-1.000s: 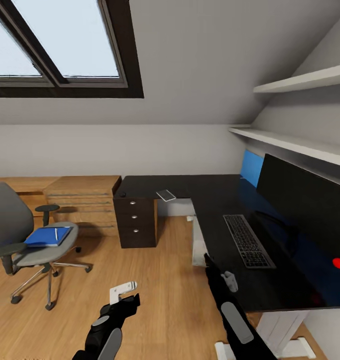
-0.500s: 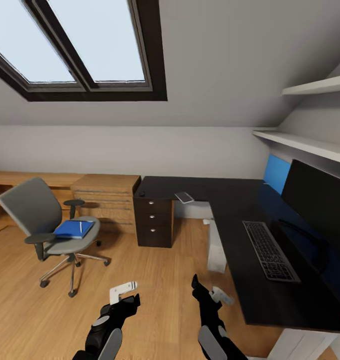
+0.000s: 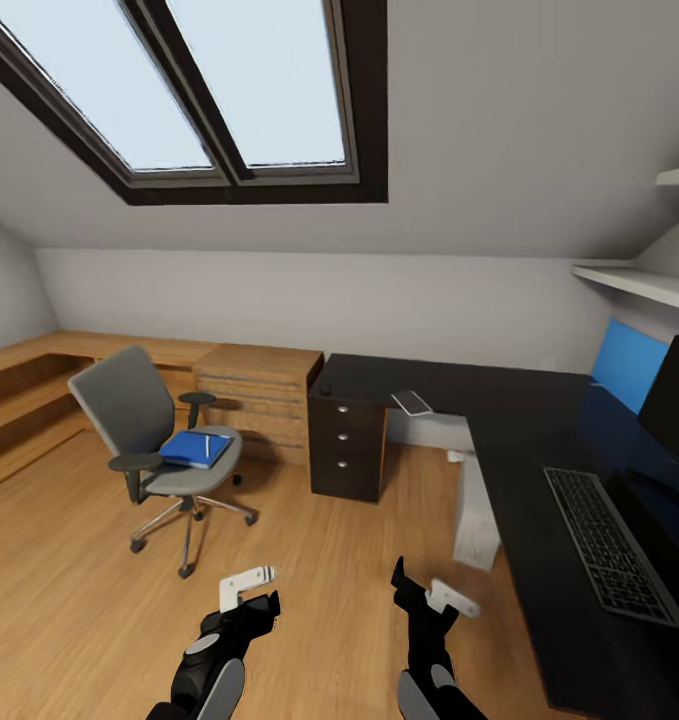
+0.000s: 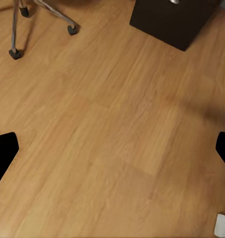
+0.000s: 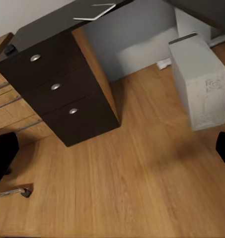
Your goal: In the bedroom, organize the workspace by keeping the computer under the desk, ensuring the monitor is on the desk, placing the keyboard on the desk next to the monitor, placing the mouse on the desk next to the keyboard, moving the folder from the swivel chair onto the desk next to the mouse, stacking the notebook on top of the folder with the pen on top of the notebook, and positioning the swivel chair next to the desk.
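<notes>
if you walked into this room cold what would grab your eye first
Probably the big dark-framed skylight in the sloped ceiling, bright above everything. Below it, the bright blue flat folder stands out on the seat of the grey upholstered swivel chair, left of the room. To the right runs the long glossy black L-shaped desk, with a dark keyboard on it.

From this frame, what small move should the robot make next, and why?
Probably keep turning and roll toward the swivel chair: the blue folder lies on its seat with the pen on top, well beyond both grippers, left and right, which hang open over bare floor.
</notes>
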`<state>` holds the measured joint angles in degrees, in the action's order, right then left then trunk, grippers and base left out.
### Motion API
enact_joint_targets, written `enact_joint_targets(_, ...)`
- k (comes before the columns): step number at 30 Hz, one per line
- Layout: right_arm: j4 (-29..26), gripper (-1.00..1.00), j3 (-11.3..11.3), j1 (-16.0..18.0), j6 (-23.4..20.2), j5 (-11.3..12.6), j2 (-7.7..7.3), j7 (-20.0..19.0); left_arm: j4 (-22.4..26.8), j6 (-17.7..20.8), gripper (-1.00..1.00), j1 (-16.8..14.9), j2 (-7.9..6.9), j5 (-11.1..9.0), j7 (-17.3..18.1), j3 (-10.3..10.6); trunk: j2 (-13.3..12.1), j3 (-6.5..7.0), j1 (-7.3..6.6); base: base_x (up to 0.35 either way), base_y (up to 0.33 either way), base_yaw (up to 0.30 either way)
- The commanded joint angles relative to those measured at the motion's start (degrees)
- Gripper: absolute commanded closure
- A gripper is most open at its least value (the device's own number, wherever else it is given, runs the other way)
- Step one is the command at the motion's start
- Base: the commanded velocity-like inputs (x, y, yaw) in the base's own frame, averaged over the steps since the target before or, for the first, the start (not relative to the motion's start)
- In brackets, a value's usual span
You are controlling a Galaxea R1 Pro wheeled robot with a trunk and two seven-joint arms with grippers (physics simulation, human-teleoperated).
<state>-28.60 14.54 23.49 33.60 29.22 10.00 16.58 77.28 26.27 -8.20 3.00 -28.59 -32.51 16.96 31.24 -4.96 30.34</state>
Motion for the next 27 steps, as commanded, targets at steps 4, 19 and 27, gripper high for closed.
enact_joint_targets(4, 0.0, -1.0, 0.2, 0.1, 0.1, -0.1, 0.0, 0.2, 0.1, 0.1, -1.0, -0.1, -0.02, -0.5, -0.5, 0.1, 0.1, -0.11, 0.06, 0.315, 0.0, 0.221)
enact_joint_targets(19, -0.5, -1.0, 0.2, 0.2, 0.1, -0.2, 0.0, 0.4, 0.1, 0.2, -1.0, -0.1, -0.02, -0.6, -0.4, 0.1, 0.1, -0.11, 0.06, 0.322, 0.0, 0.023)
enact_joint_targets(27, -0.5, -1.0, 0.1, 0.2, 0.3, -0.1, 0.0, 0.4, 0.1, 0.1, -1.0, -0.1, -0.02, -0.5, -0.5, 0.1, 0.1, -0.11, 0.06, 0.322, 0.0, 0.0)
